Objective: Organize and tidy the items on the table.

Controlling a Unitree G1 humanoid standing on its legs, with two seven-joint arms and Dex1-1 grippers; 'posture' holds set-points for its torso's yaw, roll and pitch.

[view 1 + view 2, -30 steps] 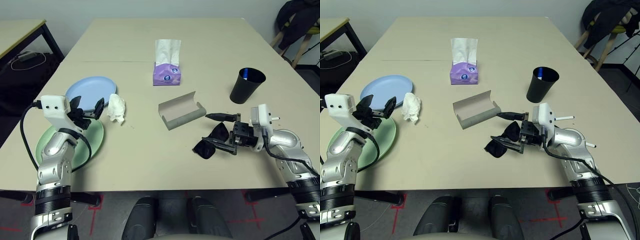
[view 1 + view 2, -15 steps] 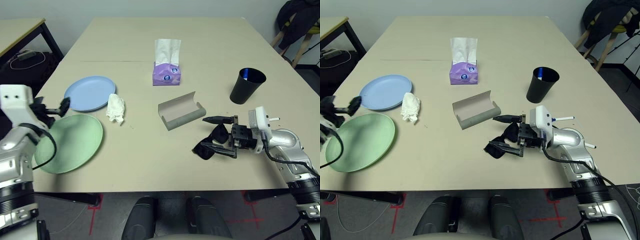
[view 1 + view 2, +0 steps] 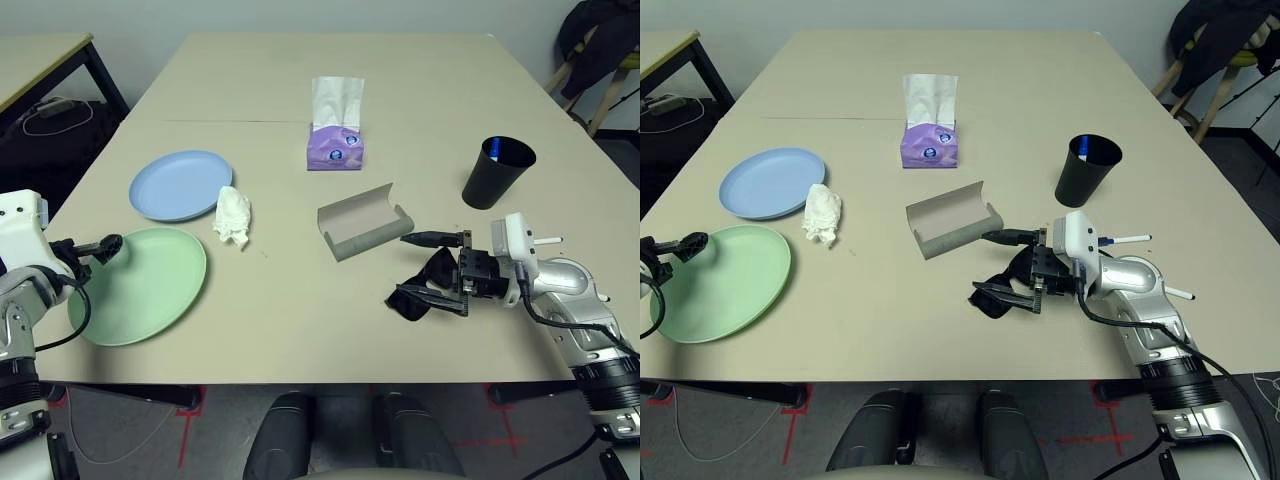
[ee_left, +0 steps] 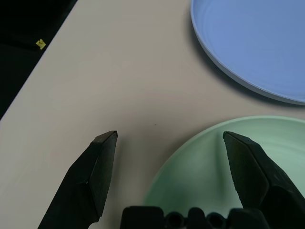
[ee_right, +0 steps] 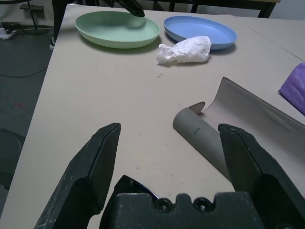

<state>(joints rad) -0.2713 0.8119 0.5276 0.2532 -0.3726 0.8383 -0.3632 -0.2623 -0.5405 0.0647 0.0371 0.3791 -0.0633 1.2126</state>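
Worktop (image 3: pixel 300 90): large, beige, thin seam across the far half.

Head views: full layout. Purple tissue box (image 3: pixel 335 148) at centre back. Black cup (image 3: pixel 496 172) upright at back right. Grey glasses case (image 3: pixel 363 222) lying open at centre. Blue plate (image 3: pixel 180 185) and green plate (image 3: pixel 140 283) at left, edges near one another. Crumpled white tissue (image 3: pixel 233 216) just beside the blue plate's right rim. Black sunglasses (image 3: pixel 422 284) at front right, below the case. White pens (image 3: pixel 1135 239) partly hidden behind the right forearm.

Left wrist view: close detail of the green plate rim (image 4: pixel 190 152) and blue plate rim (image 4: pixel 228 71) with bare worktop between; dark floor past the worktop edge.

Right wrist view: low look across the worktop showing the case's curled inner wall (image 5: pixel 209 138), the tissue (image 5: pixel 186 50) and both plates beyond; a black rim of the sunglasses (image 5: pixel 131 183) between the finger bases.

Left end effector (image 4: pixel 169 164): fingers spread wide, holding nothing; one finger over the green plate's edge, the other over bare worktop, contact cannot be told. In the head view it sits at the plate's left rim (image 3: pixel 95 246).

Right end effector (image 3: pixel 432 270): fingers spread wide, pointing toward the left, straddling the sunglasses; no pinch seen. Upper finger lies near the case's right end.
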